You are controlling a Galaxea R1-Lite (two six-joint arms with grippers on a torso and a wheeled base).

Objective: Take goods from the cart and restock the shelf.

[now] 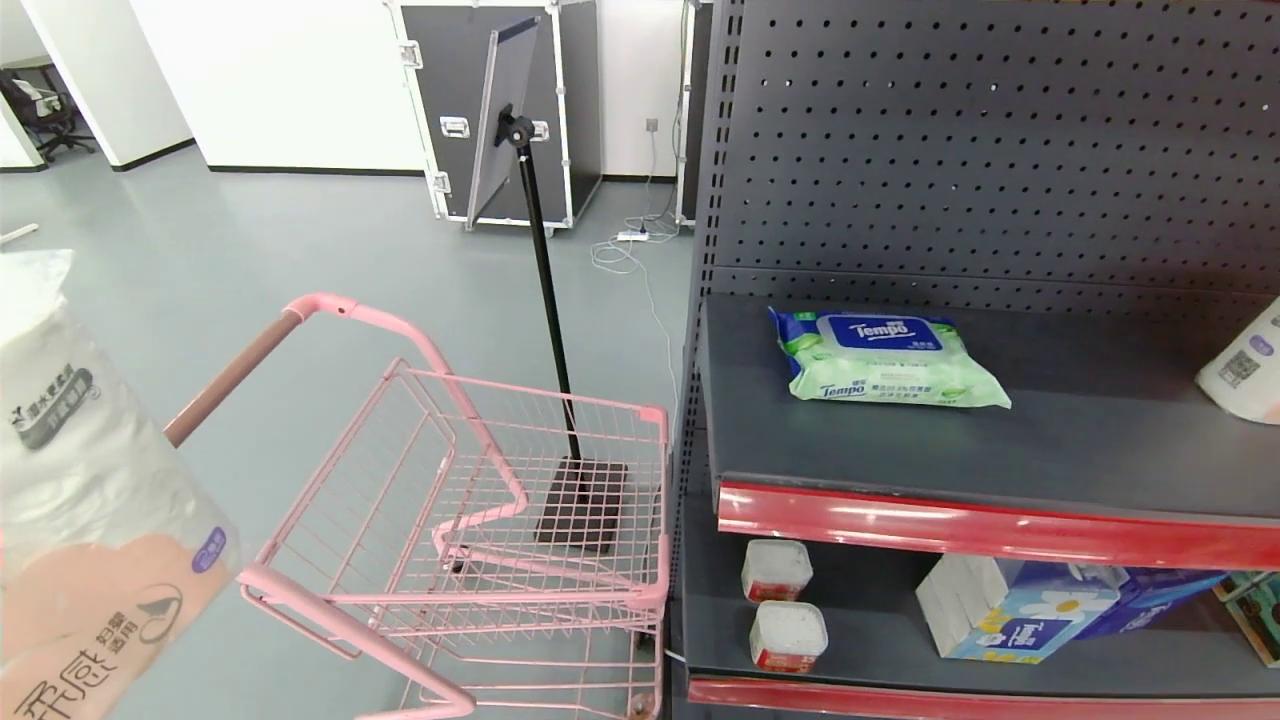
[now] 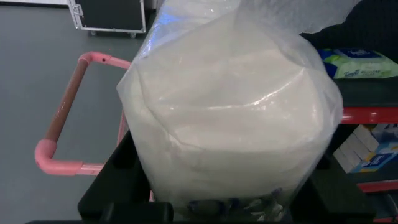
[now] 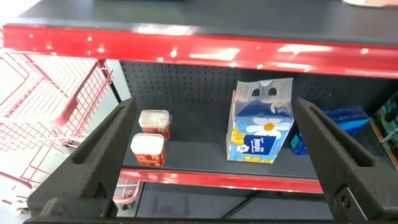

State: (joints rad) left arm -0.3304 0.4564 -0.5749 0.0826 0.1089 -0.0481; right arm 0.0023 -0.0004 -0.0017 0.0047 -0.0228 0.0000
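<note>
A large plastic-wrapped pack of paper rolls (image 1: 90,500) hangs at the far left, above the floor beside the pink cart (image 1: 560,410). My left gripper (image 2: 224,186) is shut on the pack (image 2: 230,112), with black fingers on both its sides. The cart's basket looks empty. To the right stands the dark shelf (image 1: 1000,440) with a red front strip. My right gripper (image 3: 214,106) is open and level with the lower shelf board, facing two small cans (image 3: 155,123) and a blue tissue pack (image 3: 261,124).
A green wipes pack (image 1: 890,360) lies on the upper board, and a white roll pack (image 1: 1250,370) sits at its right edge. Below are two cans (image 1: 778,568) and blue tissue boxes (image 1: 1020,610). A black stand (image 1: 545,280) rises behind the cart.
</note>
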